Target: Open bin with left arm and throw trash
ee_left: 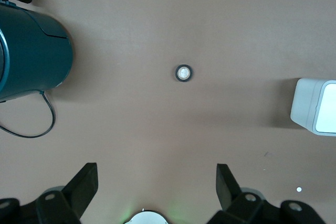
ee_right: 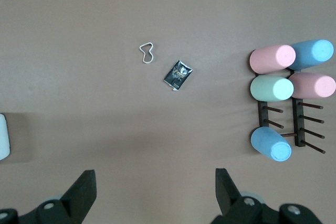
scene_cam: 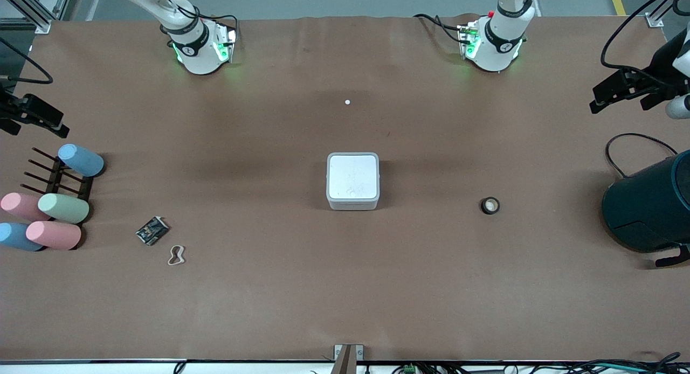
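The small square white-grey plastic bin (scene_cam: 353, 181) stands at the centre of the frame on the brown table (scene_cam: 345, 288), lid shut. It looks light and smooth, so I would lift the lid by its front edge. The left hand (ee_left: 155, 184) and the right hand (ee_right: 155, 187) both hang with fingers apart, empty.

Both arms leave the front view at its top edge above their bases. The left gripper (scene_cam: 620, 94) and right gripper (scene_cam: 38, 118) are cut off by that view's side edges. The dark drum (scene_cam: 649, 204) is partly cropped at the left arm's end of the bench. The wrist views show only part of the bin (ee_left: 315, 106). The crumpled wrapper's (ee_right: 177, 75) print is too small to read. A tiny white speck (scene_cam: 347, 102) cannot be identified.
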You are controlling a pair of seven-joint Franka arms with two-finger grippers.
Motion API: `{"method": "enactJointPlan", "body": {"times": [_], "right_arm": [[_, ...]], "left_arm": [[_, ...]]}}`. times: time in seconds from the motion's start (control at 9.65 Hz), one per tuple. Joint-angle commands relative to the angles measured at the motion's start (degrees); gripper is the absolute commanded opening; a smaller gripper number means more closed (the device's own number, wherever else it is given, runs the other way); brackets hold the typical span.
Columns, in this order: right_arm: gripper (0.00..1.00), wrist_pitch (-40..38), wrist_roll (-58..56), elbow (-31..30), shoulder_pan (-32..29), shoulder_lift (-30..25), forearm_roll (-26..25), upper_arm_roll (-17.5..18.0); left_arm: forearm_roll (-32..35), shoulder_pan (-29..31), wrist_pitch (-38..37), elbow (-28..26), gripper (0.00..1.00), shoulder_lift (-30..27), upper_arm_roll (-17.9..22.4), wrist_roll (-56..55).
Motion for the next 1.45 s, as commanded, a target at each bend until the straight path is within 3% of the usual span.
{"method": "enactJointPlan", "body": {"times": [0.0,0.31,0.41,0.52,0.62,0.73,1.14,1.35], "right_arm": [[1.00,-2.1,-0.4,-1.4,0.2,-1.1,-0.1,0.4],[1.00,-2.2,-0.4,-1.4,0.2,-1.1,-0.2,0.4],[1.00,-2.2,-0.4,-1.6,0.3,-1.1,-0.2,0.4],[1.00,-1.7,-0.3,-2.6,0.6,-1.1,-0.2,0.5],[1.00,-1.2,-0.3,-3.3,0.9,-1.2,-0.1,0.5],[1.00,-0.2,-0.2,-4.4,0.9,-1.2,-0.1,0.5],[1.00,8.3,-0.2,-12.0,2.5,-1.2,-0.1,0.4],[1.00,13.0,-0.3,-15.8,3.5,-1.1,-0.1,0.4]], "left_arm": [[-0.5,-0.8,0.7,0.2,0.99,-0.1,-0.5,-0.7],[-0.7,-5.5,1.4,0.2,0.98,5.9,-2.5,-0.7],[-1.0,-8.6,3.5,0.1,0.80,7.7,-2.7,-1.5],[-1.9,-11.3,4.2,0.3,0.51,10.4,-2.8,-7.5],[-7.6,-11.9,6.5,0.1,0.23,13.3,-2.8,-15.2],[-8.4,-14.7,10.0,0.2,0.00,15.8,-3.5,-18.9],[-8.1,-27.7,26.2,0.5,0.00,27.4,-3.3,-29.6],[-5.2,-30.7,32.5,1.0,0.00,31.9,-3.3,-31.7]]}}
